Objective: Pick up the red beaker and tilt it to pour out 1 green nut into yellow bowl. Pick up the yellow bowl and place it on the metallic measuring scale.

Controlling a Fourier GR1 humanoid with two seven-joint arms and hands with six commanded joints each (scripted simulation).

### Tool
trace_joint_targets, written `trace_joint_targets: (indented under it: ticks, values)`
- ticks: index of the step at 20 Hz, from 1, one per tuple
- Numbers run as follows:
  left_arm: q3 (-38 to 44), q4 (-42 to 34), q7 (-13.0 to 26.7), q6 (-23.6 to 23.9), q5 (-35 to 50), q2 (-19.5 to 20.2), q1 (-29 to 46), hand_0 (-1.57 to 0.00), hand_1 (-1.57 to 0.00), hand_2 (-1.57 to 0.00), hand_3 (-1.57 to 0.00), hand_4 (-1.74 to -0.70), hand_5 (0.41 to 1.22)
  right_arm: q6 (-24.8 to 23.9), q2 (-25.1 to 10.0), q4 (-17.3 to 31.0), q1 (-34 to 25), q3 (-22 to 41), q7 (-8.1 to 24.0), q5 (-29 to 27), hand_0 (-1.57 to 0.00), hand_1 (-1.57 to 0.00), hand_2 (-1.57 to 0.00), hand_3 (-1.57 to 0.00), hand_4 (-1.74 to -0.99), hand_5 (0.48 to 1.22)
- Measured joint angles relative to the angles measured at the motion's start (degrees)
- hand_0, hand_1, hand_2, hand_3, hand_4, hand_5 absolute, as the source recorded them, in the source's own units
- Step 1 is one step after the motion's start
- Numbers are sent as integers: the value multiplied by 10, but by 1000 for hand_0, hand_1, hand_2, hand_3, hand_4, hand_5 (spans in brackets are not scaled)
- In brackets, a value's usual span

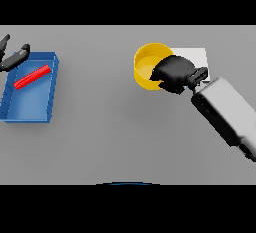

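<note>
Head view of a grey table. Upper right of centre: yellow bowl, w/ right hand curled over its right rim, gripping it. Behind the hand, a pale flat scale touches or sits under the bowl's right side; can't tell which. Upper left: blue tray w/ a red bar-shaped item lying diagonally inside. Left hand at far left edge over the tray's top corner, fingers loosely spread, holding nothing.

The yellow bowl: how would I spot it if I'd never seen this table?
Look at the grey table, toward its far right part, where the robot's right hand reaches in. The yellow bowl sits just left of that hand, which grips its right rim, beside a pale metallic scale. It is the only round, yellow thing there.
</note>
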Motion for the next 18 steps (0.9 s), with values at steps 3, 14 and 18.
trace_joint_targets:
  ticks: [3, 14, 18]
  values:
    - [3, -17, 9, -5, 8, 4, 9, 1, 1, 1, 1, -837, 737, -39, -18, 35, -10, -17, -21, 8, -1560, -1570, -1533, -1156, -1741, 1221]
    - [3, -51, 59, 1, 12, 2, 26, 1, 1, 1, 1, -865, 779, -137, -23, 229, -57, -63, -38, 26, -1570, -1571, -1500, -1181, -1741, 1221]
    - [-9, -42, 64, 9, 1, -10, 10, 1, 1, 1, 1, -858, 802, -165, -16, 281, -56, -73, -57, 34, -1571, -1571, -1413, -1317, -1741, 1221]
